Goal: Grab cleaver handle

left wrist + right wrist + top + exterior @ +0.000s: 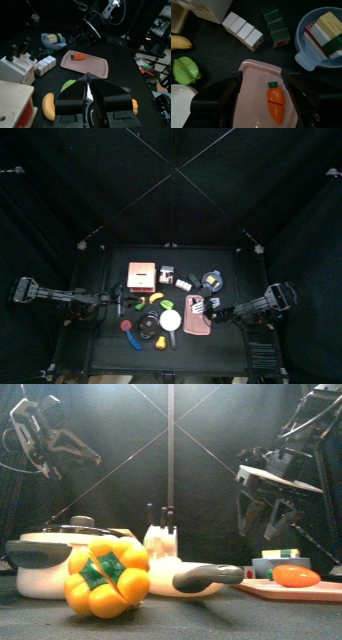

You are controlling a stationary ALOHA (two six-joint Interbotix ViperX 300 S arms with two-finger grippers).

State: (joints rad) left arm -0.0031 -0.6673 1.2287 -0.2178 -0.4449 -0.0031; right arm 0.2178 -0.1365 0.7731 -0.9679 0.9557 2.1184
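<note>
Looking for the cleaver (139,275) first: most likely standing in the white knife block, only dark handles showing, just beside the wooden box. Cannot make out the cleaver handle itself from above, too small to tell; dark handles show in the left wrist view, but not which is the cleaver's. Right hand (262,76) spread wide and holding nothing, hovering over the pink tray (251,100) with its toy carrot (275,104), well apart from the cleaver. Left hand (88,82) pressed shut or very nearly, gripping nothing, low by a yellow toy fruit (48,106). Open up before moving in, find the narrow stem, line up across it rather than along it. Come down straight, centred on the stem, clear of the other handles. Mind the knife block and the small white blocks (45,64) close by, easy to nudge. Close only once well down over the handle; no high pinch on so thin a stem, likely to slip.
</note>
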